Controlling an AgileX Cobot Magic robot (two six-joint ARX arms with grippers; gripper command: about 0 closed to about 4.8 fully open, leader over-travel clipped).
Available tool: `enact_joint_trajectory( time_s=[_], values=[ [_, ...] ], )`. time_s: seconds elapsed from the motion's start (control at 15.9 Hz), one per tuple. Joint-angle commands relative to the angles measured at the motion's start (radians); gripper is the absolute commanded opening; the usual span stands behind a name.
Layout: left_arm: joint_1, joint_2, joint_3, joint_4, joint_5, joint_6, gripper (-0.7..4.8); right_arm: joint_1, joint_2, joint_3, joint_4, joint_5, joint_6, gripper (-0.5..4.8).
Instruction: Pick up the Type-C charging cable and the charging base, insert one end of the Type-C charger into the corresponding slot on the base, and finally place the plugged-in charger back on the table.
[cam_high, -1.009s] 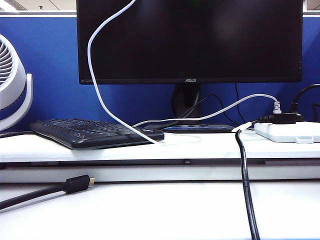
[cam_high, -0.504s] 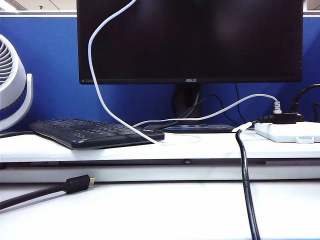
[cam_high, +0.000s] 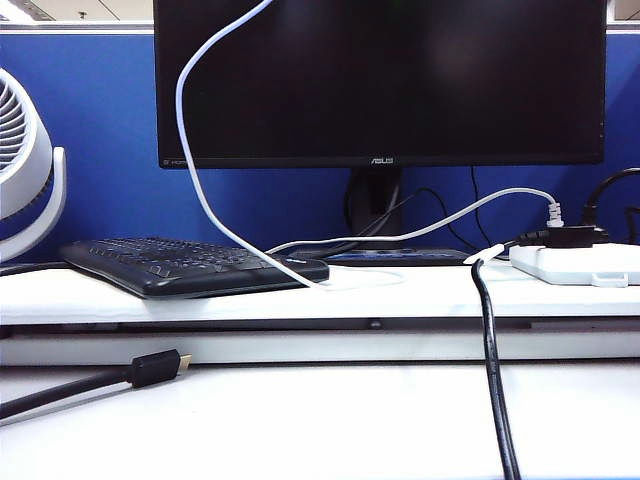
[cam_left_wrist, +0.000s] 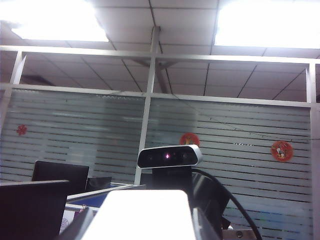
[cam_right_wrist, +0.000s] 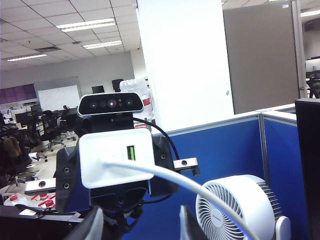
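Neither gripper shows in the exterior view. There the thin white Type-C charging cable (cam_high: 190, 150) hangs from above the top edge, in front of the monitor, down to the raised step of the white table (cam_high: 320, 420). My left gripper (cam_left_wrist: 141, 223) is held up in the air, shut on the white charging base (cam_left_wrist: 142, 215), one jaw on each side. The right wrist view faces that base (cam_right_wrist: 116, 157). The cable (cam_right_wrist: 200, 190) meets its front face beside a green port. My right gripper (cam_right_wrist: 141, 225) is open below the base, with nothing between its fingers; the cable passes outside one finger.
A black monitor (cam_high: 380, 80), a black keyboard (cam_high: 190, 265) and a white fan (cam_high: 25, 165) stand on the shelf. A flat white power strip (cam_high: 575, 262) lies at the right. A black cable with a gold-tipped plug (cam_high: 150, 370) and another black cable (cam_high: 490, 370) cross the lower desk.
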Motion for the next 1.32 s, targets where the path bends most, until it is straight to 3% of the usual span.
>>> enact_joint_trajectory(
  time_s=[0.06, 1.32],
  values=[
    [-0.001, -0.007, 0.004, 0.017, -0.002, -0.003, 0.2, 0.016, -0.004, 0.003, 0.069, 0.002, 0.048, 1.97],
    [-0.034, -0.006, 0.004, -0.019, 0.036, -0.005, 0.2, 0.04, -0.002, 0.003, 0.087, 0.009, 0.058, 1.97]
  ],
)
